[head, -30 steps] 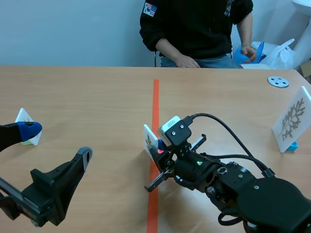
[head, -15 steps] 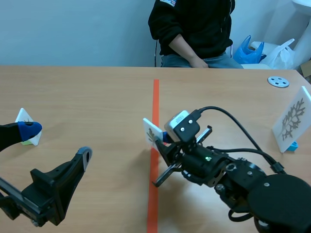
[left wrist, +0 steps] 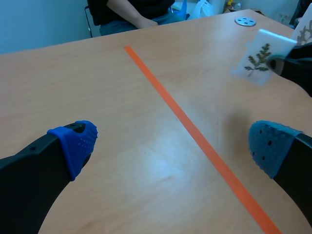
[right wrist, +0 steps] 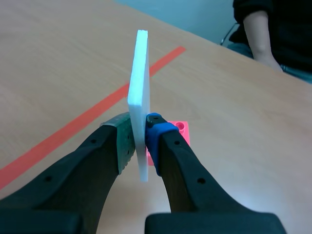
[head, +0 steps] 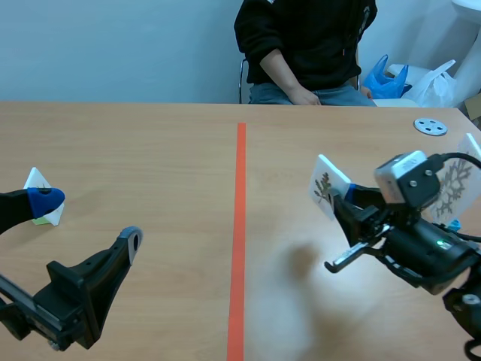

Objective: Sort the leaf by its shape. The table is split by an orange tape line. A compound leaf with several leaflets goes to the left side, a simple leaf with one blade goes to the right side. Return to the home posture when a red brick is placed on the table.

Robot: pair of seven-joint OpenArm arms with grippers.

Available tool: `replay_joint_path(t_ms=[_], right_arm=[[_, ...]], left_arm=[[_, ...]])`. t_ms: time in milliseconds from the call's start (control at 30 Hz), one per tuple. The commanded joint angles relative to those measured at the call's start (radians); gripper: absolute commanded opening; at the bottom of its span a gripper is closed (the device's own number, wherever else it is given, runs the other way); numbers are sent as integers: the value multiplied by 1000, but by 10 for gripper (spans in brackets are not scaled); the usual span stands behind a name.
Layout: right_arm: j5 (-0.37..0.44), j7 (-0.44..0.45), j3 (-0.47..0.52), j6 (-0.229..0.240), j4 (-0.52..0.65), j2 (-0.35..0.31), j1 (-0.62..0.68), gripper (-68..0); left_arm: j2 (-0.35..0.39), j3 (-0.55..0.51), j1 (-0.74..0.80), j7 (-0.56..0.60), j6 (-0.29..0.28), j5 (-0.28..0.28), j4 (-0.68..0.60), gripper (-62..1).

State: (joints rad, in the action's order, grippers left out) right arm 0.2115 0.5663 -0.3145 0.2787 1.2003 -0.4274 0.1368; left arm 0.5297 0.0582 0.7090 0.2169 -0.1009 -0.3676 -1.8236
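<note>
A white card (head: pixel 328 188) printed with a feathery leaf of several leaflets hangs above the table, to the right of the orange tape line (head: pixel 240 226). My right gripper (head: pixel 347 201) is shut on it. In the right wrist view the card (right wrist: pixel 139 107) stands edge-on between the pads, with its pink base block (right wrist: pixel 178 127) behind the blue pad. The left wrist view shows the same card (left wrist: pixel 261 56) far ahead, across the tape line (left wrist: pixel 195 134). My left gripper (head: pixel 86 219) rests low at the near left, open with nothing between its fingers (left wrist: pixel 73 141).
A white card on a green base (head: pixel 37 184) stands beside my left gripper's far finger. Another card with a lobed leaf (head: pixel 451 184) stands on a blue base at the right edge. A grey disc (head: pixel 431 126) lies far right. A person (head: pixel 304 45) sits across the table.
My right gripper has lifted the leaf card off the tape line and carried it to the right side. The person has drawn their hand back. My left arm has not moved.
</note>
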Motion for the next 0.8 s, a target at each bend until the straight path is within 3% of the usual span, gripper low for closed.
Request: replay_joint_path(t_ms=[0, 167, 300, 500, 767], right_arm=[[45, -4, 40, 21, 24, -18, 19, -660], [165, -29, 184, 97, 44, -33, 117, -660], [212, -56, 288, 108, 44, -32, 157, -660], [322, -163, 344, 107, 34, -32, 165, -660], [328, -167, 344, 58, -80, -21, 100, -660]], left_arm=[[3, -2, -3, 18, 1, -6, -7, 14], [3, -2, -3, 18, 1, -6, -7, 14], [3, -2, -3, 19, 1, -6, -7, 14], [3, -2, -3, 22, 1, -6, -7, 14], [3, -2, -3, 22, 1, -6, -7, 14]])
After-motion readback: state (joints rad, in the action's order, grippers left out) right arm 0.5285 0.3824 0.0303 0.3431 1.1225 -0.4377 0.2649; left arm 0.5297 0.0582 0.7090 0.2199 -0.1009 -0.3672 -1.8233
